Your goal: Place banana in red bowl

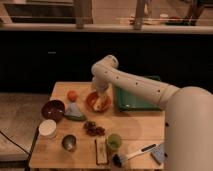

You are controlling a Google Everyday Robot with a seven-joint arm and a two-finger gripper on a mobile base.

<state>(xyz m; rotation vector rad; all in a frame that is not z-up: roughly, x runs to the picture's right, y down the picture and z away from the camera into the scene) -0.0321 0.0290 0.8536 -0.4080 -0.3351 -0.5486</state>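
The red bowl (91, 103) stands near the middle of the wooden table. A pale yellow shape that looks like the banana (102, 104) lies inside it, toward its right side. My gripper (100, 91) hangs just above the bowl's far rim, at the end of the white arm that comes in from the right. The gripper partly hides the back of the bowl.
A green tray (136, 101) lies right of the bowl. An orange fruit (72, 95), a maroon bowl (53, 109) and a grey-green cone (75, 112) are to its left. Grapes (93, 128), a white cup (48, 128), a metal cup (69, 142), a green cup (114, 142) and a brush (132, 154) are in front.
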